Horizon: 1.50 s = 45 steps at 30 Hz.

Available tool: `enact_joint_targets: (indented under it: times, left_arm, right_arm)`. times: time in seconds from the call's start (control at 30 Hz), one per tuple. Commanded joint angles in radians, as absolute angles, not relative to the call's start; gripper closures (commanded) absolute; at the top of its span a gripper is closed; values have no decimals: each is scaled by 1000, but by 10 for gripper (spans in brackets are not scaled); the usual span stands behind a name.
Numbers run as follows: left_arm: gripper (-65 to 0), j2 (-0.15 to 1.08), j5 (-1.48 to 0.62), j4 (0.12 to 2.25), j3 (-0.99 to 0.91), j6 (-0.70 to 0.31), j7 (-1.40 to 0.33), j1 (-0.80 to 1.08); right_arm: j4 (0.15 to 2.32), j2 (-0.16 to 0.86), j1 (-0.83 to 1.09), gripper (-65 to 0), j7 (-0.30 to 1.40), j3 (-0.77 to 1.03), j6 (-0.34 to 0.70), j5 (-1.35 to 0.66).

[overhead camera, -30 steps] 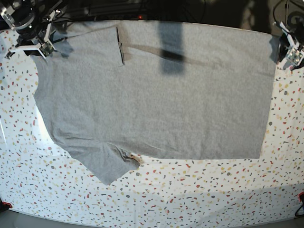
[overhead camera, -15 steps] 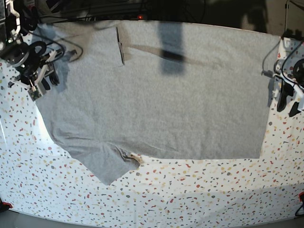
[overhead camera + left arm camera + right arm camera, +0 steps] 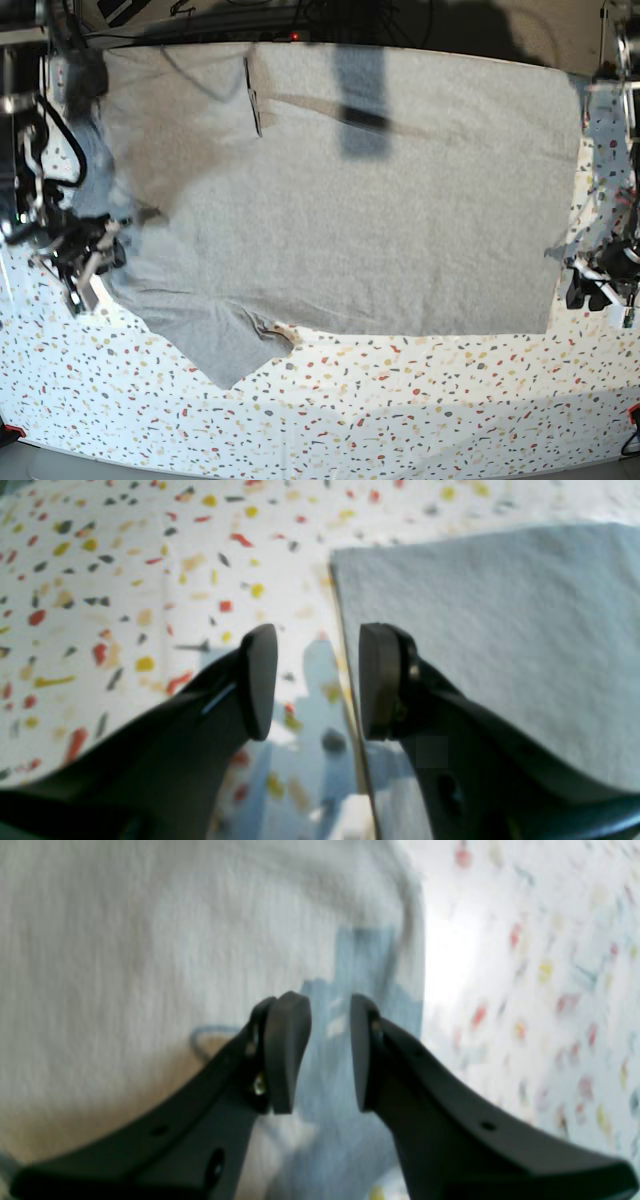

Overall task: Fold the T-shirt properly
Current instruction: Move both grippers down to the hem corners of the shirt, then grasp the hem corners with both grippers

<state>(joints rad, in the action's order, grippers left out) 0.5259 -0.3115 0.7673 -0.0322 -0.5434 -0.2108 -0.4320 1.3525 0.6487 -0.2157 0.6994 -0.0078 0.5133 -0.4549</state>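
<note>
The light grey T-shirt (image 3: 340,210) lies flat and plain side up across the table, with one sleeve (image 3: 225,345) sticking out at the front left. My right gripper (image 3: 85,270) hovers open and empty at the shirt's left edge. In the right wrist view the gripper (image 3: 327,1055) is over the grey cloth (image 3: 150,965) near its border. My left gripper (image 3: 598,290) is open and empty at the shirt's right front corner. In the left wrist view the gripper (image 3: 317,680) straddles the shirt's straight edge (image 3: 500,630), one finger over cloth, one over table.
The white speckled table (image 3: 400,410) shows bare in front of the shirt and in narrow strips at both sides. A dark shadow band (image 3: 360,100) crosses the shirt's far part. Cables and dark gear stand behind the far edge (image 3: 200,15).
Both grippers have come from the far corners toward the front along the shirt's sides and now sit low by its left edge and right front corner. The shirt has not moved.
</note>
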Motion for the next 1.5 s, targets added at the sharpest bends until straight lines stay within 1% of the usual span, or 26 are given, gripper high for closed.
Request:
enact_joint_targets:
  times: [0.0,0.13,0.27,0.43,0.53,0.63,0.8,0.97,1.13,1.23,1.3,1.37,1.4,1.47]
  left_arm:
    - [-262,531,-318,734,-30,-548,-189,-494]
    - [-262,505,-296,503,-31,-550,-177,-628]
    - [-262,482,-178,299,-31,-592,-106,-737]
    - [-262,435,-70,151,-31,-591,-43,-804]
    - [-253,414,-41,131,-31,-578,10,-815]
    - [-245,407,-41,131,-31,-509,47,-815]
    - [-245,407,-40,131,-31,-435,58,-815]
    - [-245,398,-39,130,-31,-437,65,-812]
    - [-244,356,35,130,-31,-441,70,-803]
    - [-244,340,37,130,-31,-440,68,-798]
    - [-222,338,36,130,-31,-439,68,-798]
    - [-171,340,36,130,-31,-437,68,-798]
    - [-128,341,35,130,-31,-437,69,-798]
    - [-12,344,34,130,-31,-436,71,-798]
  right_arm:
    - [1333,667,-278,-188,697,-19,514,-461]
    - [1191,629,-435,-188,773,-99,518,-461]
    - [1048,592,-544,-188,786,-150,550,-461]
    - [928,549,-616,-188,874,-154,607,-461]
    - [919,543,-621,-188,879,-154,621,-461]
    - [919,543,-620,-188,882,-154,621,-460]
    - [919,548,-620,-188,899,-154,621,-461]
    - [919,546,-621,-188,898,-154,622,-461]
    - [919,546,-626,-188,909,-154,622,-460]
    - [919,546,-626,-188,911,-154,622,-461]
    - [919,546,-626,-187,911,-154,622,-461]
    - [919,546,-626,-188,910,-154,622,-460]
    - [919,546,-626,-188,910,-154,622,-461]
    - [919,546,-626,-188,907,-154,622,-461]
